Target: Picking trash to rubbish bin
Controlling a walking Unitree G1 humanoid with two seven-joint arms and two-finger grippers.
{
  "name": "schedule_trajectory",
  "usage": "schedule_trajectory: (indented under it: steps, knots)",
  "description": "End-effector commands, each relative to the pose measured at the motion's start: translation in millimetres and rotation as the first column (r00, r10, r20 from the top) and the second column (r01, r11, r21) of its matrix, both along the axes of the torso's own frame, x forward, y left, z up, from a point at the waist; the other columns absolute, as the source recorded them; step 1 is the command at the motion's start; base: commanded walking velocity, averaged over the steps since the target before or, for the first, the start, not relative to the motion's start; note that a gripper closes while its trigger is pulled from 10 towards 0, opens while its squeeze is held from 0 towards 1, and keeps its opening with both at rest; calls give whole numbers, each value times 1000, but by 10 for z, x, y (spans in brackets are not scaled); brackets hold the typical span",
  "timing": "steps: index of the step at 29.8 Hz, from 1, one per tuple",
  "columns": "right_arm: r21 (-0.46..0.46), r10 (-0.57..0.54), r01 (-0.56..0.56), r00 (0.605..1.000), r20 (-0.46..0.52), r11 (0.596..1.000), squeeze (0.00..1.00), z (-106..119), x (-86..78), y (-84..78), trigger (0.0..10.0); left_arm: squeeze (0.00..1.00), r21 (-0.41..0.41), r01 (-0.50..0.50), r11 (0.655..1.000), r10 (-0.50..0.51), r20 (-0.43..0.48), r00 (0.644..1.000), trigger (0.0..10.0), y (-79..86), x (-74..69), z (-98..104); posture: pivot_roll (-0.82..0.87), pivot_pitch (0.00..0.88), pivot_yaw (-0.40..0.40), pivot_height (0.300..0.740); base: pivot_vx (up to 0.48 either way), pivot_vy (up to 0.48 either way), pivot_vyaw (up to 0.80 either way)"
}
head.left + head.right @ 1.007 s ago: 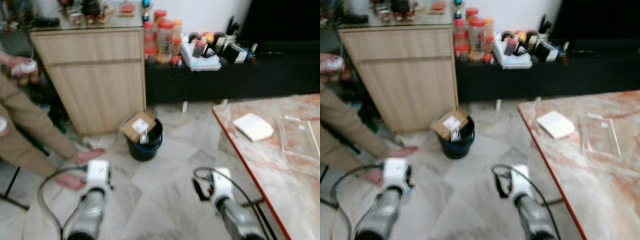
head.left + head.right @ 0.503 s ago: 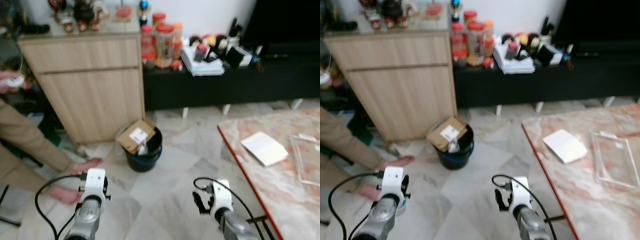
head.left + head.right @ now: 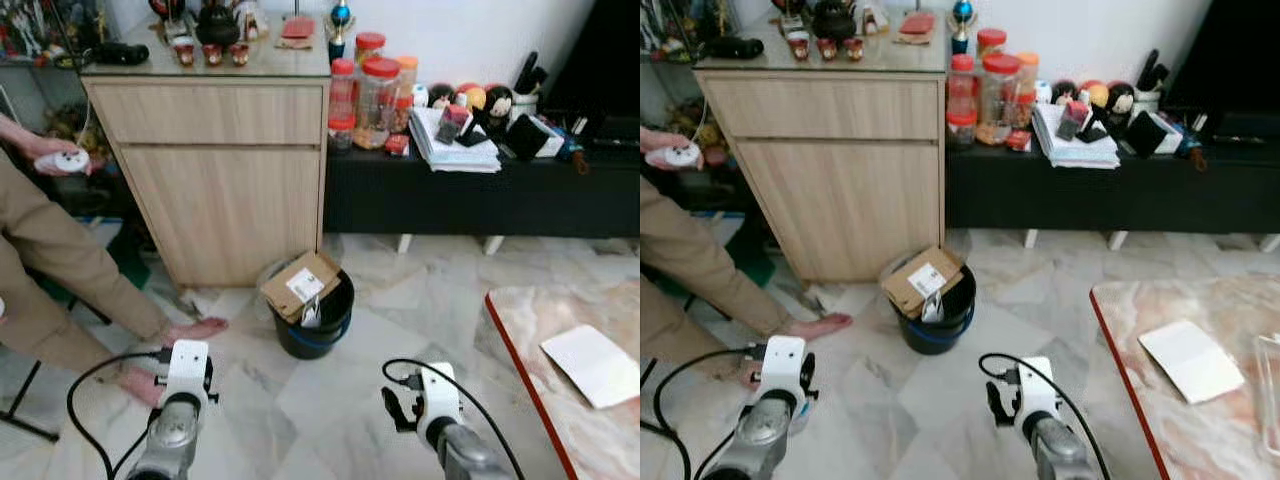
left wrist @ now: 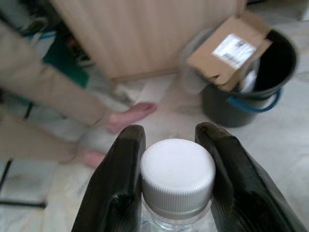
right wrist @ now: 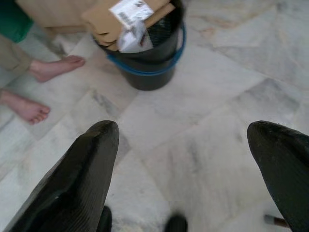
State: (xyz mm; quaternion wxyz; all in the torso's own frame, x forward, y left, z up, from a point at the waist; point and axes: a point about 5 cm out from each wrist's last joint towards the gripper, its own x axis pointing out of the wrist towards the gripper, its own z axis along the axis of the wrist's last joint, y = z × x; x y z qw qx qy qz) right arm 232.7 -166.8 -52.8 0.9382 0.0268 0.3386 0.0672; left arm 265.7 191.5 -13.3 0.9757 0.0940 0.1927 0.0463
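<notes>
Bottle (image 4: 177, 181) clamped in left gripper (image 4: 174, 186), cap toward camera, long axis along its jaws; right gripper (image 5: 186, 164) jaws spread.

camera pitched up; bin (image 3: 313, 318) a little closer

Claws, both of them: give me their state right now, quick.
Left claw: shut on a clear bottle with a white cap, gripped at the neck.
Right claw: open, holding nothing, above the marble floor.
</notes>
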Motion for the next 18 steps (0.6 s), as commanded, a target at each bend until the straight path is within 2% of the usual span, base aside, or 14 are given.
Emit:
schedule_trajectory:
  steps: [1, 18]
  knots:
    - [-15, -33, 32, 999, -17, 999, 0, -16, -32, -103, 10000, 0, -1, 28, 1000, -28, 4, 1000, 10000, -82, 25, 8, 29, 54, -34, 740, 375, 0, 0]
    - [-12, -49, 49, 997, -52, 999, 0, -78, -129, -130, 10000, 0, -3, 31, 999, -31, 1, 1000, 10000, -84, 20, -1, 30, 55, -33, 740, 376, 0, 0]
